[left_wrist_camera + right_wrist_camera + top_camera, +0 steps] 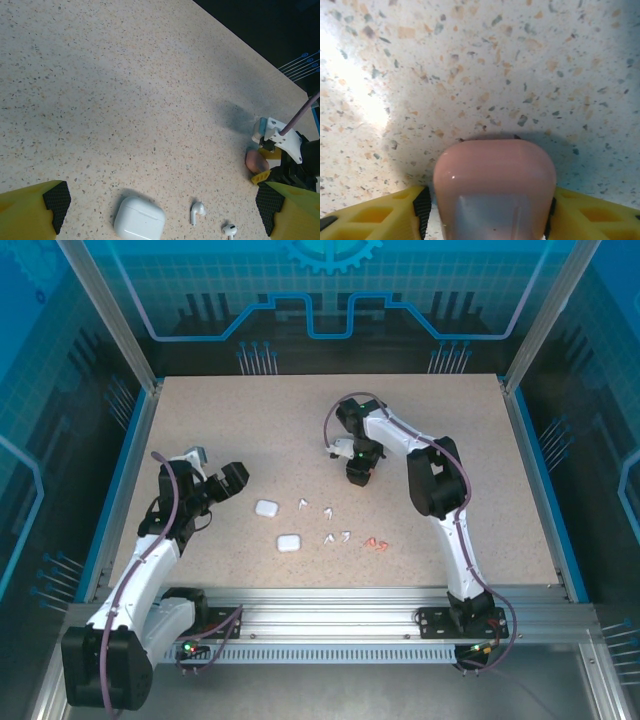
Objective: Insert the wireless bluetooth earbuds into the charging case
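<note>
- While the left gripper (232, 480) hangs over the table (200, 410) at the left, its fingers are spread wide with nothing between them.
- Just right of it lie two white cases, one farther (266, 508) and one nearer (289, 542). Both are closed, so their insides are hidden.
- Right of the cases, four white earbuds lie loose on the table in two pairs, a far pair (303, 504) and a near pair (328, 537).
- In the left wrist view, one far bud (197, 212) lies flat. Its stem points toward the near edge and its head sits at the far end, so its long axis runs roughly up and down that view.
- Next come two pink earbuds (377, 543), lying side by side near the front; which way they point is too small to tell.
- Farther back, the right gripper (358, 475) points down at the table. Its black pads (423, 212) are closing in on both sides of the pink case (495, 180) where it rests on the table. That case is closed.
</note>
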